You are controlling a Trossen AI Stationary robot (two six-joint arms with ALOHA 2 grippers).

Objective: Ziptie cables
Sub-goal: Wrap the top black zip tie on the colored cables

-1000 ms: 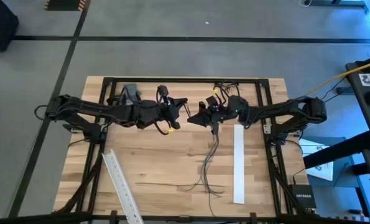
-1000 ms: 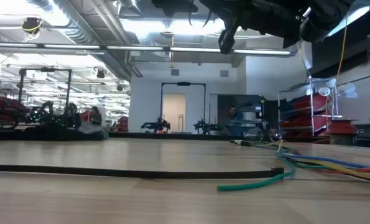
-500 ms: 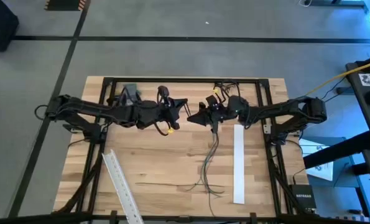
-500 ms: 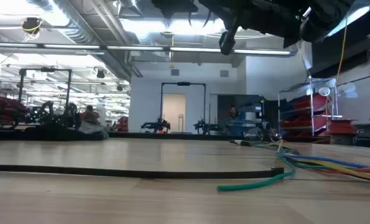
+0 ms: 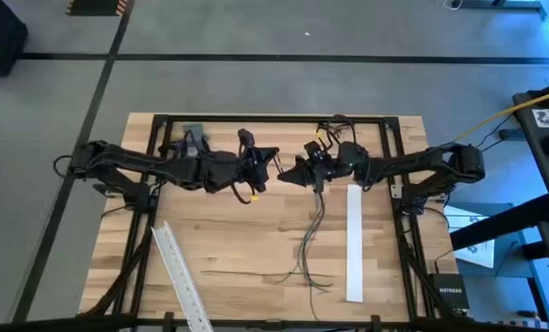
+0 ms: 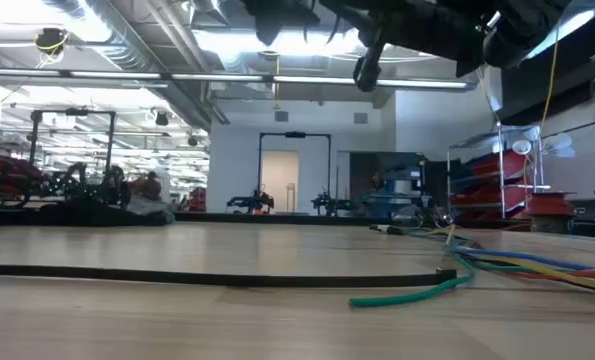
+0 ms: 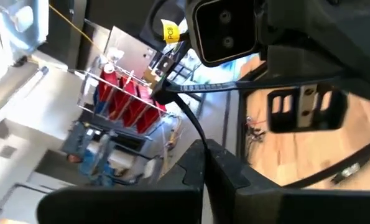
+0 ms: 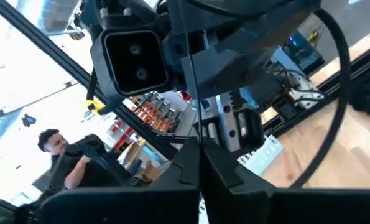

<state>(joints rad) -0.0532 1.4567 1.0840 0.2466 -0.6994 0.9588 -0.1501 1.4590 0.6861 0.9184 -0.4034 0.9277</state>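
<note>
The cables (image 5: 309,242) are thin dark strands lying bunched on the table below my right arm. In the low view they trail along the wood (image 6: 477,265). High above them my two grippers meet tip to tip near the table's far middle. My left gripper (image 5: 275,159) and my right gripper (image 5: 286,171) are each shut on a thin black ziptie (image 7: 222,86) that spans the short gap between them. The cables touch neither gripper. My left gripper pinches one end of the black ziptie (image 7: 196,129) between its two shut fingers, coming level from the table's left. The strap runs on from the fingertips toward the other gripper, clear of the table. My right gripper pinches the same strap (image 8: 197,127) between its two shut fingers, level from the table's right. The strap leaves the fingertips as a thin straight line toward the left arm, high above the wood.
A long white slotted strip (image 5: 354,242) lies right of the cables. Another (image 5: 182,277) lies slanted at the near left edge. A loose black strap (image 6: 227,276) lies flat on the near part of the table. A person (image 8: 54,146) stands beyond the table.
</note>
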